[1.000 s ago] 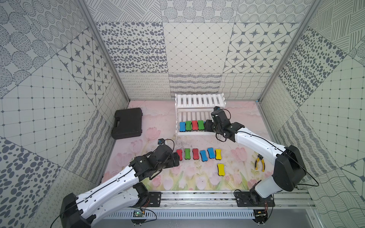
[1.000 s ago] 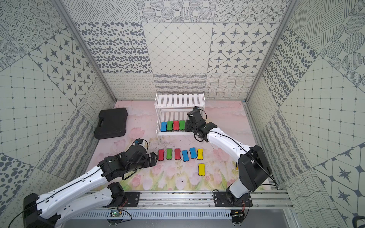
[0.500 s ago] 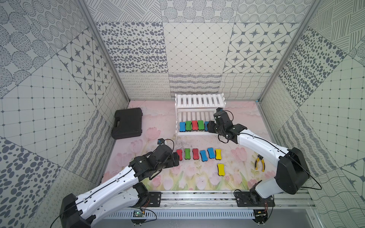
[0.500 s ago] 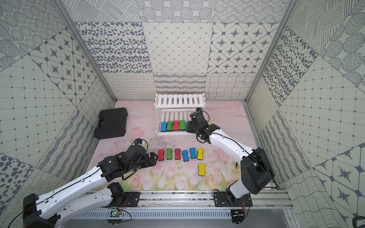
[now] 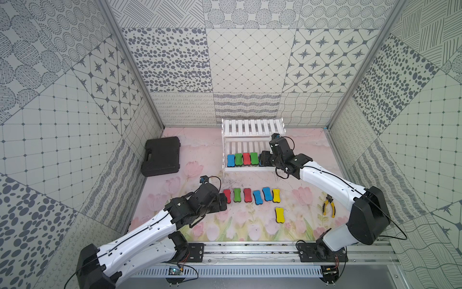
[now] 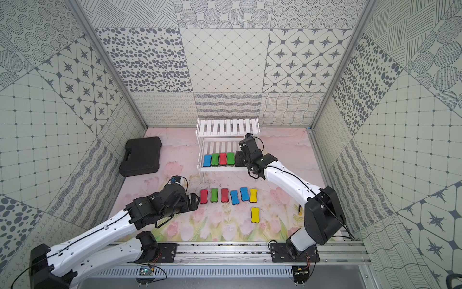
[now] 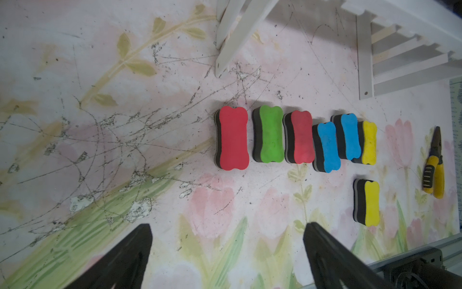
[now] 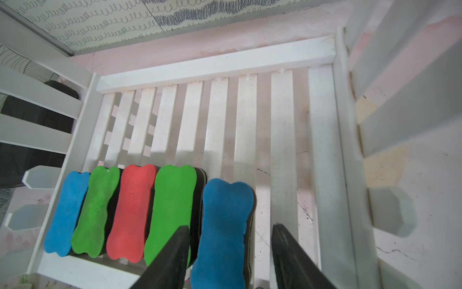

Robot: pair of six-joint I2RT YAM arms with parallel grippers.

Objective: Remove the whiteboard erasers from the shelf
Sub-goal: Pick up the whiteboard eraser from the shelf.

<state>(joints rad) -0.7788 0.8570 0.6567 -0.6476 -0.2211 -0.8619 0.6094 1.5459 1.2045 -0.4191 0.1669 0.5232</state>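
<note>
Status: seven of twelve whiteboard erasers (image 5: 247, 195) are off the shelf (image 5: 252, 127) and down on the surface (image 5: 250, 232). Six sit in a row, with one yellow eraser (image 5: 280, 214) apart on the near side. Five to go, all on the lower tier: a packed four (image 5: 246, 159) (blue, green, red, green) plus a blue eraser (image 8: 225, 200) just beside them, a bit further forward. Right pincer (image 8: 230, 226) straddles that blue eraser. One finger sits between it and the green neighbour, and the other shows a clear gap, so I read it as released, not gripping yet. Left pincer (image 7: 228, 225) is spread wide and empty, over the surface just beside the red end of the row.
</note>
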